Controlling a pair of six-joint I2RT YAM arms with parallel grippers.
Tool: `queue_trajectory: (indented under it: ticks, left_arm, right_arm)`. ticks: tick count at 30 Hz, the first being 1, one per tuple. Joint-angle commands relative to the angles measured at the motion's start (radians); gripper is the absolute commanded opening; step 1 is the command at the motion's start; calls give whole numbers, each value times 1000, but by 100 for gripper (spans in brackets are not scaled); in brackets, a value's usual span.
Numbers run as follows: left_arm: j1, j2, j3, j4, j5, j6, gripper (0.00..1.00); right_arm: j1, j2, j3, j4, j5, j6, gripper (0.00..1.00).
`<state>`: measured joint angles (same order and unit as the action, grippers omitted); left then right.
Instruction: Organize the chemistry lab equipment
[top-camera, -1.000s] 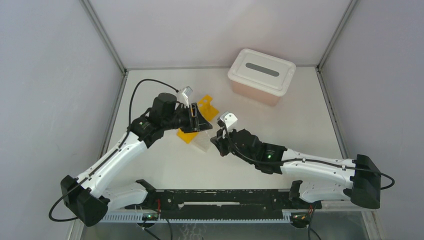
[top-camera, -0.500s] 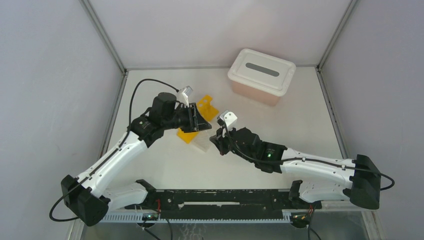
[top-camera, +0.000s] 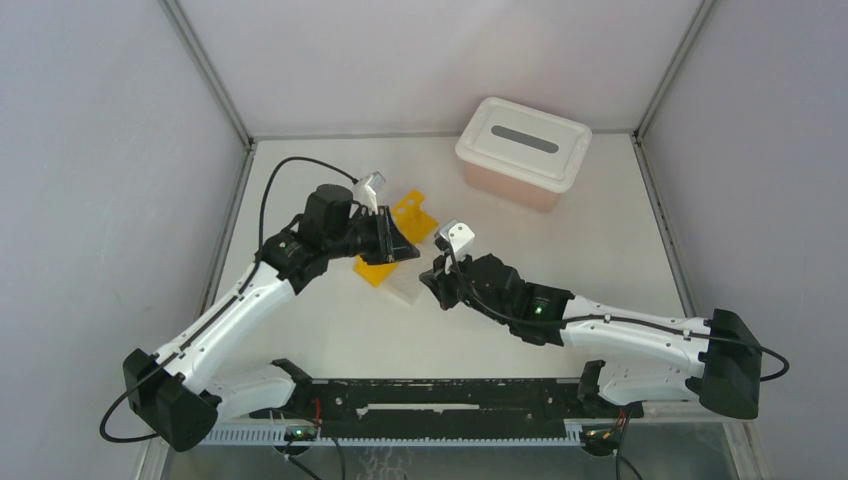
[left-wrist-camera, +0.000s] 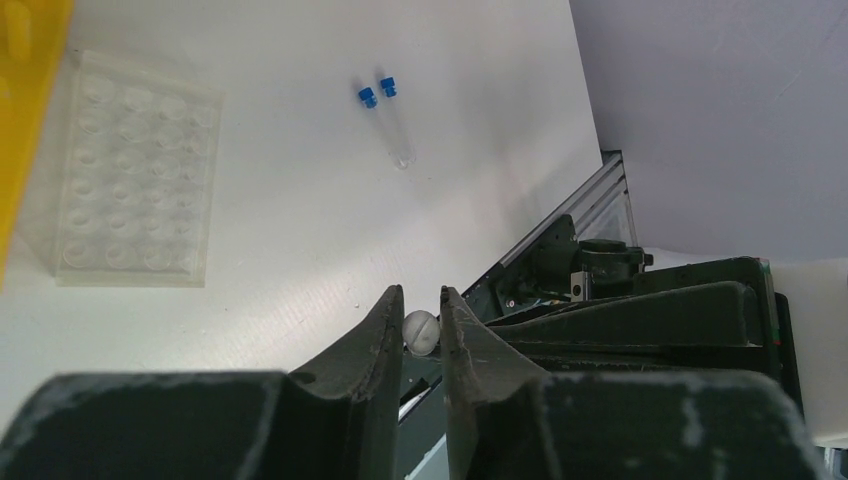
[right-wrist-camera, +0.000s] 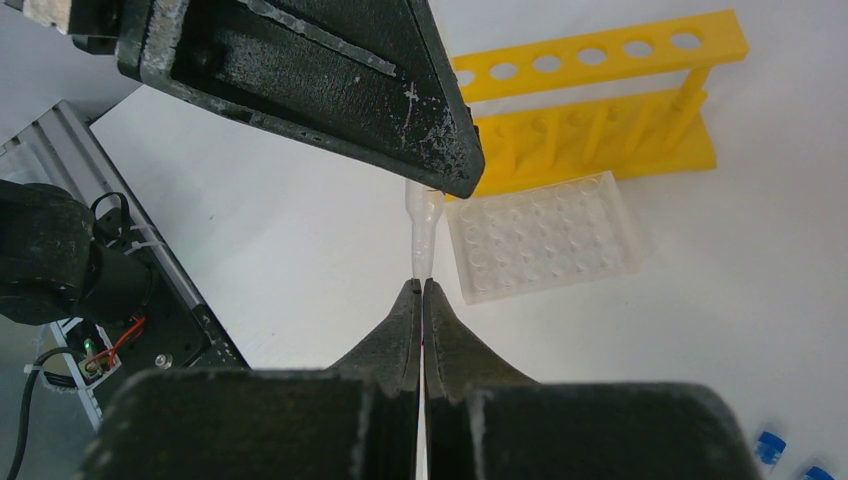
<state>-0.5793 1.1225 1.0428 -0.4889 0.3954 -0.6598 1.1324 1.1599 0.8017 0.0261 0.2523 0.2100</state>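
Observation:
A thin clear dropper (right-wrist-camera: 423, 235) is pinched between both grippers above the table. My right gripper (right-wrist-camera: 421, 285) is shut on its narrow stem. My left gripper (left-wrist-camera: 421, 295) is closed on its round white bulb (left-wrist-camera: 420, 332), a fingertip on each side. In the top view the left gripper (top-camera: 405, 250) and the right gripper (top-camera: 432, 280) meet tip to tip just right of the yellow tube rack (top-camera: 412, 210). The small clear grid rack (right-wrist-camera: 540, 235) lies flat beside the yellow rack (right-wrist-camera: 590, 110). Two blue-capped tubes (left-wrist-camera: 385, 110) lie on the table. No squeeze bottle is in view.
A pink tub (top-camera: 510, 190) with a white slotted lid (top-camera: 525, 140) stands at the back right. The black rail (top-camera: 450, 395) with the arm bases runs along the near edge. Grey walls close in the left, right and back sides.
The left gripper's jaws have narrowed onto the dropper's bulb. Both arms have barely shifted, and the right gripper stays shut on the stem.

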Motion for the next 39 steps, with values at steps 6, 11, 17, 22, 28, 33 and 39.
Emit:
queue_trajectory:
  ticks: [6, 11, 17, 22, 28, 33, 39]
  left_arm:
    - [10, -23, 5, 1, -15, 35, 19]
    - [9, -40, 5, 0, -53, 38, 18]
    - [10, -50, 8, -4, -118, 56, 16]
    - [9, -65, 17, 9, -156, 51, 14]
    - [5, -90, 18, 34, -233, 72, 14]
    - [-4, -102, 40, 44, -325, 99, 13]
    - [-38, -96, 71, 66, -565, 172, 12]
  right_arm:
    - [-6, -19, 48, 51, -7, -11, 0]
    - [-5, -26, 48, 42, -2, -6, 0]
    - [-6, -15, 48, 47, 3, -9, 4]
    - [-12, -4, 48, 60, -5, -6, 16]
    - [-20, 16, 48, 71, -15, -7, 30]
    - [-25, 8, 48, 60, 12, 9, 35]
    - [-17, -14, 0, 75, 100, 27, 39]
